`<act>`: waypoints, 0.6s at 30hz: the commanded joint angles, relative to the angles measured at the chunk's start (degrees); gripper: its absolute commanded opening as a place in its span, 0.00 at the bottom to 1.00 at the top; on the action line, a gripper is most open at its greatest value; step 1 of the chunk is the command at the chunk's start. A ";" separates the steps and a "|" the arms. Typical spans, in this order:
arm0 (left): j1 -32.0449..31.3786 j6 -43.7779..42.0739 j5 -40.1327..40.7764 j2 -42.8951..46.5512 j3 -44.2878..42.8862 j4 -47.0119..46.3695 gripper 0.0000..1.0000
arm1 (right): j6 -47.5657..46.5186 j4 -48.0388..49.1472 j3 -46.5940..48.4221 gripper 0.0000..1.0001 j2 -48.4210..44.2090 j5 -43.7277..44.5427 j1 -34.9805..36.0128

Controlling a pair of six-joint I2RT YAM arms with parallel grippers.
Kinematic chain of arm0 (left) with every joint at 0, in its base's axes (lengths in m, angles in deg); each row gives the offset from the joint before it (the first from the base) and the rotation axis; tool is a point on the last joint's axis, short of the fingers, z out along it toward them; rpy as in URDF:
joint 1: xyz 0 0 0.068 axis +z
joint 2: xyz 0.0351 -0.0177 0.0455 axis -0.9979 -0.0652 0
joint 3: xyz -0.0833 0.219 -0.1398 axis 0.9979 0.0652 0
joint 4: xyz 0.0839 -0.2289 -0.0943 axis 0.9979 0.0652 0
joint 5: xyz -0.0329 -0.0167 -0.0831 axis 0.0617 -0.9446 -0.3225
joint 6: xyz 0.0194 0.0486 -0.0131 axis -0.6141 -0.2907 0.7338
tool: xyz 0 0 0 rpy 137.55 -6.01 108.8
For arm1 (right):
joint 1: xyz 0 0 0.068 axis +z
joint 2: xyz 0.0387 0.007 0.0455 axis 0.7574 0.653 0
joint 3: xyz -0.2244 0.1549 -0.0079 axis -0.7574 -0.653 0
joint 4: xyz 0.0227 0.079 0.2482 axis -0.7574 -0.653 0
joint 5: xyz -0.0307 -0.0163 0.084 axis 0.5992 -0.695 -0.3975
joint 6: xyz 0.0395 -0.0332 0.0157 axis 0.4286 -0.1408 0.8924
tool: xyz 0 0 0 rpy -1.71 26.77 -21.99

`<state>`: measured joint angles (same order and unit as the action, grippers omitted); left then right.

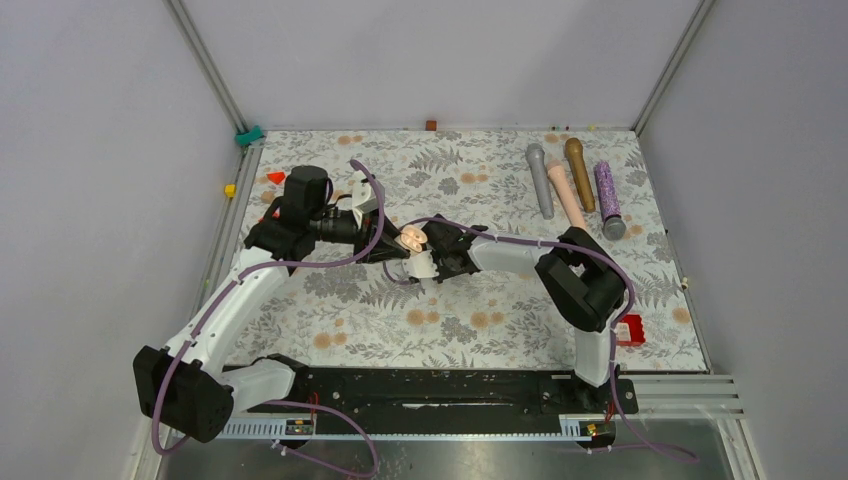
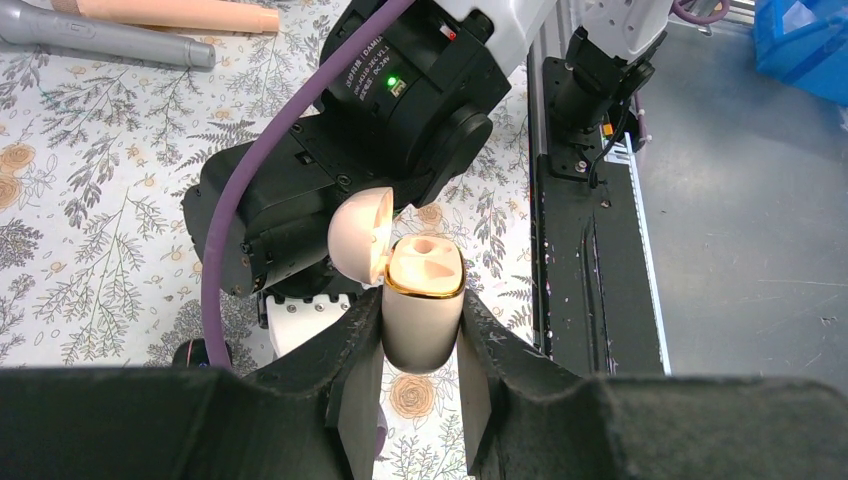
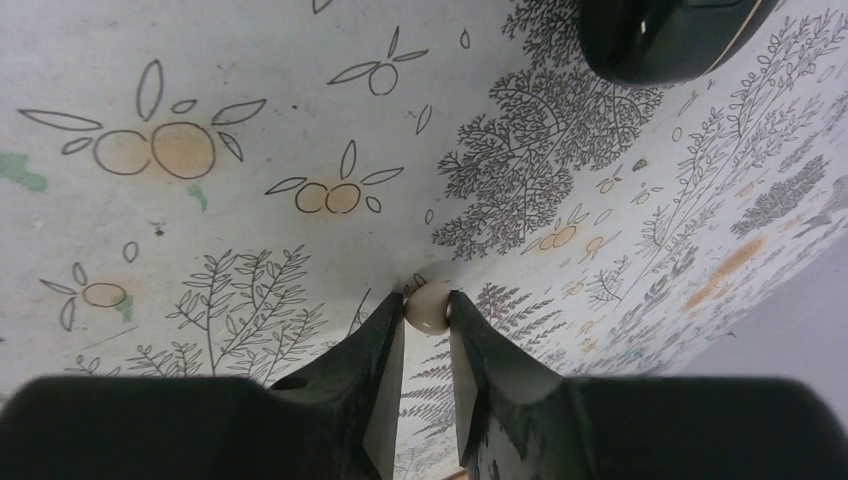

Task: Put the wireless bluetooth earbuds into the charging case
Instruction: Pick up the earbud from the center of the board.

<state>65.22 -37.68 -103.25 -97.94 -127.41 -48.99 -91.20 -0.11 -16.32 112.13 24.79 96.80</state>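
The charging case [image 2: 423, 318] is a small cream pebble held upright between the black fingers [image 2: 352, 345] of my left gripper [image 2: 422, 305], which is shut on it. Its lid [image 2: 360, 235] is swung open to the left, showing pale hollows with a gold rim. From above, the case [image 1: 412, 237] hangs over the mat's middle, at the tip of the left gripper [image 1: 401, 247]. My right gripper [image 3: 428, 312] is shut on one tiny rounded cream earbud [image 3: 429, 306], pinched at its fingertips just above the floral mat. From above, the right gripper [image 1: 428, 263] sits just below and right of the case.
Several microphone-like cylinders lie at the back right: grey [image 1: 540, 180], pale pink [image 1: 566, 195], brown [image 1: 579, 173] and purple [image 1: 608, 197]. A red cone [image 1: 275, 177] sits at the back left and a red block [image 1: 630, 330] at the right edge. The right arm's black body [image 2: 400, 110] fills the space behind the case.
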 commanded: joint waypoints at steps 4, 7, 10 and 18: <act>0.42 -0.83 -2.48 1.28 -0.04 -2.10 0.00 | -0.56 -1.42 1.10 0.23 0.47 -0.13 0.50; 0.52 -0.76 -2.52 1.28 -0.05 -2.13 0.00 | 1.53 -1.24 0.53 0.23 -2.67 -0.94 0.42; 0.68 -0.48 -2.84 1.28 -0.25 -2.13 0.00 | 4.43 -2.06 -1.10 0.23 -8.34 -3.84 0.22; 1.62 1.25 -4.46 0.65 -0.48 -3.14 0.00 | 12.75 -12.09 -2.34 0.23 -26.62 -23.95 -5.81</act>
<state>66.16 -37.09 -105.24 -97.92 -127.24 -50.22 -84.20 -6.75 -19.22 94.93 14.60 94.95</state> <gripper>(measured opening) 0.294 0.260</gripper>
